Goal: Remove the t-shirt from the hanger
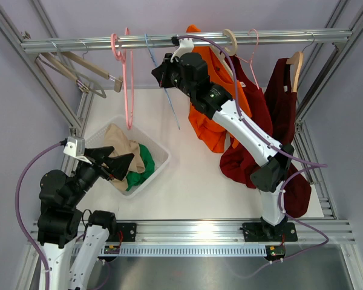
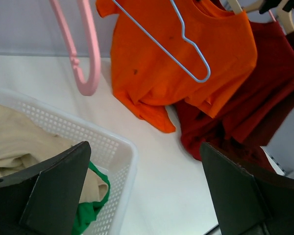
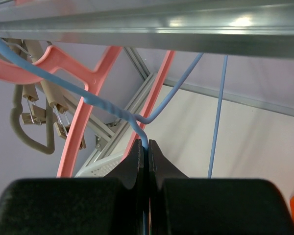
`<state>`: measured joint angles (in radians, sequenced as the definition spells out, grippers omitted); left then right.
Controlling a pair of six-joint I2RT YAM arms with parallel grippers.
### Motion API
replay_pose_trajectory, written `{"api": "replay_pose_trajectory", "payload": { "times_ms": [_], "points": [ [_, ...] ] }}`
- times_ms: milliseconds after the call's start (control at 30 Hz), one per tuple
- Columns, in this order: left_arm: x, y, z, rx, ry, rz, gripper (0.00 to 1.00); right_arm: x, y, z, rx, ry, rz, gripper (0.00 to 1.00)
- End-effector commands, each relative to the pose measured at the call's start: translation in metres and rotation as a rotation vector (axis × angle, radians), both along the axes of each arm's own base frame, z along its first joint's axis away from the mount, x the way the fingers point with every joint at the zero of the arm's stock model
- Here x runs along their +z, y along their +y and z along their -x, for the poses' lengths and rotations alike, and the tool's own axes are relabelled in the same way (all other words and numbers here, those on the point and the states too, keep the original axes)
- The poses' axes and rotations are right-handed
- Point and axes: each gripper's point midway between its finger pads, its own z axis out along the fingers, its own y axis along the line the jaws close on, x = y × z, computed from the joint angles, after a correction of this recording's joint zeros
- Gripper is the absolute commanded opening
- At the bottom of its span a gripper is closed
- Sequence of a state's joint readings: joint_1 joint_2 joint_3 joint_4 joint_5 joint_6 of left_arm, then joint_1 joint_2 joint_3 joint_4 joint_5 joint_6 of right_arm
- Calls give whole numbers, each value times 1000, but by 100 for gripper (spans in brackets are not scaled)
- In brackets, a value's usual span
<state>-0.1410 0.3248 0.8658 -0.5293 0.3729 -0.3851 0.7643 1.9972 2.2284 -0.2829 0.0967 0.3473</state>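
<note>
Under rail (image 1: pixel 78 43): right end effector (image 3: pixel 147 147) pinches bare blue wire hanger (image 3: pixel 112 108). Left end effector (image 2: pixel 144 147) spread. Orange t-shirt (image 2: pixel 152 83) hangs from rail: likely soft, light; hem looks best hold.

The rail (image 1: pixel 169 41) is shiny metal, the blue hanger (image 3: pixel 218 117) smooth wire. The basket (image 2: pixel 112 142) is white plastic, the t-shirt (image 2: pixel 152 83) matt cloth.

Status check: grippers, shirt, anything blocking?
Right gripper shut on bare blue hanger at rail. Left gripper open above basket. Orange t-shirt hung on rail; right arm crosses in front.
</note>
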Motion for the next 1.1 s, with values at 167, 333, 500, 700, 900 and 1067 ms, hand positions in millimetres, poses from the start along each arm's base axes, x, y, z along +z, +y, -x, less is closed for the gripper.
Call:
{"api": "replay_pose_trajectory", "payload": {
  "times_ms": [167, 333, 500, 700, 900, 1067],
  "points": [
    [24, -45, 34, -332, -8, 74, 99, 18, -15, -11, -20, 9, -21, 0],
    [17, -47, 34, -340, 6, 87, 99, 11, 4, -24, 17, 32, -22, 0],
    [21, -47, 37, -348, -6, 86, 99, -17, 11, -24, 37, 85, -25, 0],
    [22, -49, 39, -365, -10, 81, 99, -3, 0, -7, 47, 64, -54, 0],
    [21, -49, 42, -369, -17, 76, 99, 24, -24, 16, 42, 23, -75, 31],
    [21, -49, 42, -368, -11, 86, 99, 30, -39, 34, 50, 7, -46, 52]
  ]
}}
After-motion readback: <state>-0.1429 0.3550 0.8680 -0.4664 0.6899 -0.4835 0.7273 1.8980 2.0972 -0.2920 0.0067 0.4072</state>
